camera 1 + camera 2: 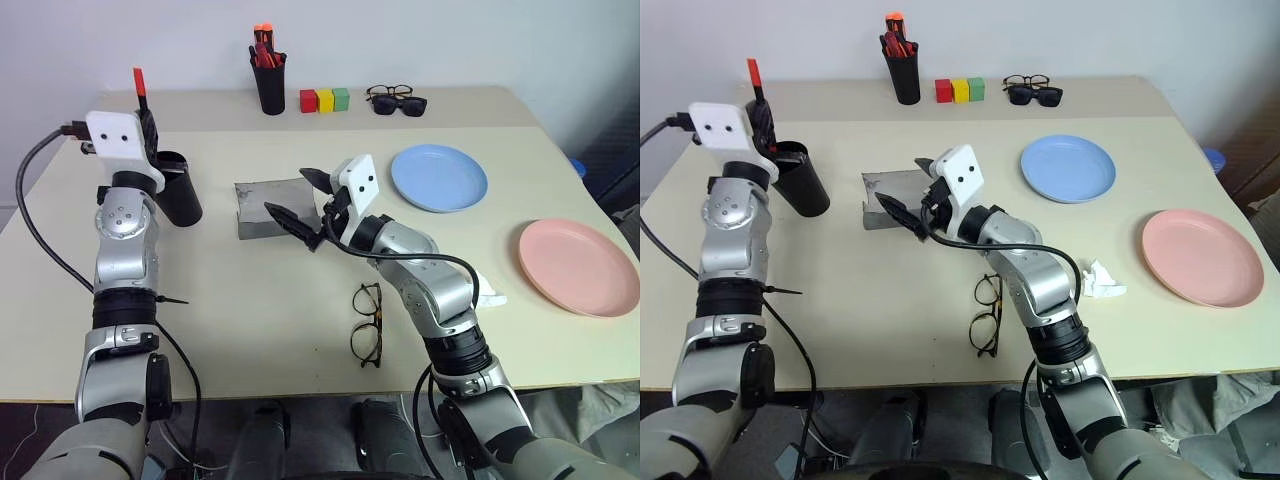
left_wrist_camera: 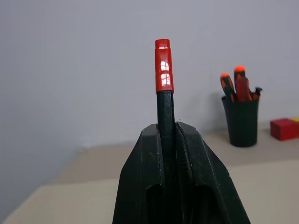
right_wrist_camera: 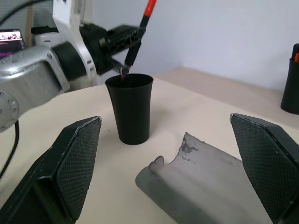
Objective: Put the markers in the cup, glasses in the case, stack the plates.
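Note:
My left gripper (image 1: 148, 122) is shut on a dark marker (image 2: 163, 65) with a red cap, which stands up out of the fingers. The marker's lower end hangs just over the rim of the wide black cup (image 3: 130, 107) at the table's left. The grey case (image 1: 262, 210) lies open mid-table, and my right gripper (image 1: 290, 192) hovers over it, open and empty. Black-framed glasses (image 1: 367, 325) lie near the front edge, beside my right forearm. The light blue plate (image 1: 438, 177) and the pink plate (image 1: 578, 265) sit apart on the right.
At the back stand a narrow black cup with orange-red pens (image 1: 269, 75), three coloured blocks (image 1: 324, 100) and sunglasses with a second pair of spectacles (image 1: 397, 100). A crumpled white tissue (image 1: 1102, 280) lies right of my right arm.

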